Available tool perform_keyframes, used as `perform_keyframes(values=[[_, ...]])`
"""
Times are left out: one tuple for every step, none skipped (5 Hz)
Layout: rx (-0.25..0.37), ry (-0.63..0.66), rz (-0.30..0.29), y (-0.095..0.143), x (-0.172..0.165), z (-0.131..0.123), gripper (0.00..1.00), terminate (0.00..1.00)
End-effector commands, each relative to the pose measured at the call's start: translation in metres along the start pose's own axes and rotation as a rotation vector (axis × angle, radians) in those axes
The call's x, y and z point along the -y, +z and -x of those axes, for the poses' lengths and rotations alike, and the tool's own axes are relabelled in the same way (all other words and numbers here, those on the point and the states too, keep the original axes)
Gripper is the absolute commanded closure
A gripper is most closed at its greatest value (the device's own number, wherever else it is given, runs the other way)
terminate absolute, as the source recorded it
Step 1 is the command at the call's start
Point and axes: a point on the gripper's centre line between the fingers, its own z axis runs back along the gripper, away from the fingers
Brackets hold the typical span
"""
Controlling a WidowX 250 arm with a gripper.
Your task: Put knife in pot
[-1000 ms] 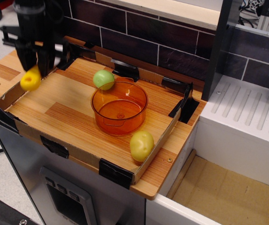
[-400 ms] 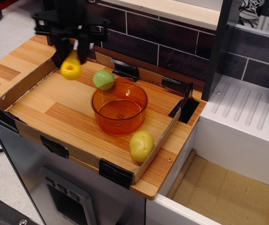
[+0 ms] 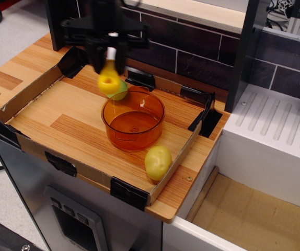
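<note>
hand (image 3: 110,58) clamped on toy knife (image 3: 108,78), held by white blade, long axis vertical, yellow handle hanging down. knife airborne over surface, not yet inside orange pot (image 3: 133,121). pot lies below hand, offset toward camera and right; near rim almost under handle. green fruit (image 3: 120,91) just behind handle.

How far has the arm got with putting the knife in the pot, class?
Done: the knife is picked up, hanging handle-down from the gripper, jaws shut on its white blade. In hand: it hangs above the pot's back-left rim, in front of the green fruit. Left: bring it over the empty pot and release it.
</note>
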Motion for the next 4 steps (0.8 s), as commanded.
perform_keyframes(values=[[0.075,-0.033,-0.006,-0.006,0.015,0.000,1.00,0.00],[0.078,-0.041,-0.023,-0.018,0.018,0.004,1.00,0.00],[0.080,-0.061,-0.041,-0.028,0.016,0.009,1.00,0.00],[0.056,-0.075,-0.051,-0.030,0.015,0.010,0.00,0.00]])
